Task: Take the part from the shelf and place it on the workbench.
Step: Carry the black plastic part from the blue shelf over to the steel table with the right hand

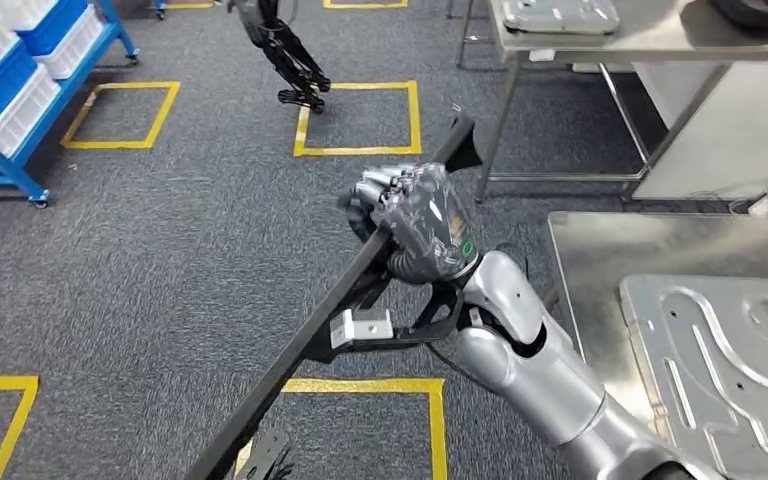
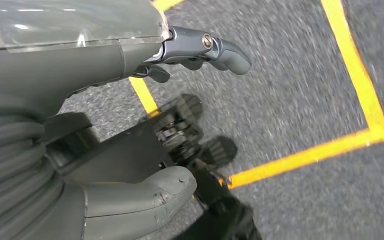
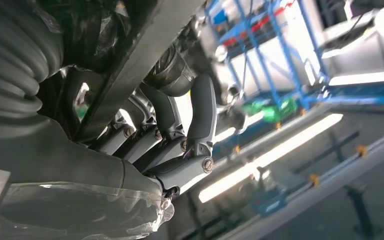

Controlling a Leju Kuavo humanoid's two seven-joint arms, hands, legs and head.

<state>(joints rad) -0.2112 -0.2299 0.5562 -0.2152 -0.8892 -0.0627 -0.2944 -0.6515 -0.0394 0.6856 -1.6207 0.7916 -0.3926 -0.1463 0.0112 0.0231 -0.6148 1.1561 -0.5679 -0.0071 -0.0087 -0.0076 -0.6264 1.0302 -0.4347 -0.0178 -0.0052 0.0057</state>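
Observation:
The part (image 1: 300, 350) is a long black bar. My right hand (image 1: 420, 220) grips it near its upper end and holds it slanted over the grey carpet, left of the workbench (image 1: 590, 250). In the right wrist view the fingers (image 3: 180, 145) wrap around the bar (image 3: 130, 75). My left hand (image 2: 80, 60) hangs over the floor, its thumb (image 2: 145, 195) and a finger (image 2: 215, 47) apart with the bar's lower part between them.
An embossed metal plate (image 1: 720, 370) lies on the workbench. A blue shelf (image 1: 20, 90) with white bins stands at the far left. A second steel table (image 1: 640, 40) is at the back right. Yellow squares (image 1: 360, 120) mark the carpet, and a black jointed machine (image 1: 285, 55) stands beyond one.

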